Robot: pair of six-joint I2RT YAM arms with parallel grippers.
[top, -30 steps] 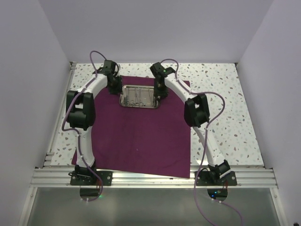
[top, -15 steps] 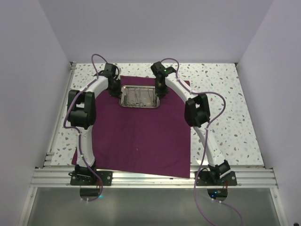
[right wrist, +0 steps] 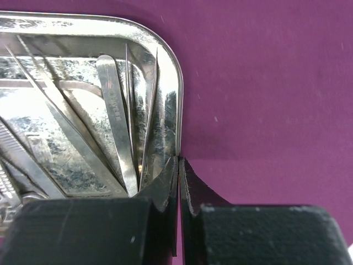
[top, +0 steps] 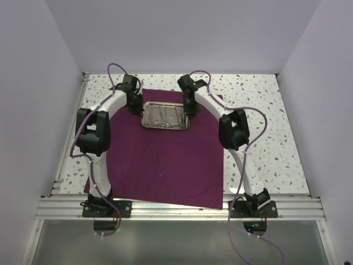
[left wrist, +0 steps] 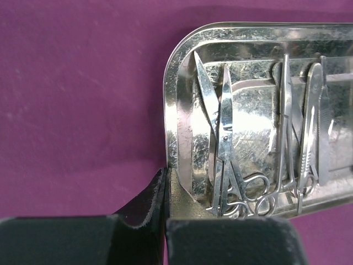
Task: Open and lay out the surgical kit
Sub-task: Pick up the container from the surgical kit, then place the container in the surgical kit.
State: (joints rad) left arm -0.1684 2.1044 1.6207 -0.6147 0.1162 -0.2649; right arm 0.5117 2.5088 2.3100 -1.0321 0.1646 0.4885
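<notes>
The dark magenta cloth (top: 165, 165) lies spread flat on the table. The shiny steel tray (top: 148, 116) sits on its far part. It holds scissors (left wrist: 223, 138), ring-handled forceps (left wrist: 287, 138) and tweezers (right wrist: 118, 132). My left gripper (top: 134, 105) is shut on the tray's left rim (left wrist: 171, 83); in the left wrist view the jaws (left wrist: 167, 175) pinch the rim, one finger inside the tray and one outside. My right gripper (top: 191, 107) is shut on the tray's right rim (right wrist: 177, 99), pinching it the same way in the right wrist view (right wrist: 179, 163).
The speckled white table (top: 259, 110) shows bare around the cloth. White walls close in the back and both sides. A metal rail (top: 176, 208) carrying both arm bases runs along the near edge.
Both grippers and the tray between them have shifted slightly to the right and toward me. The tray now sits a little skewed. Both grips have held.
</notes>
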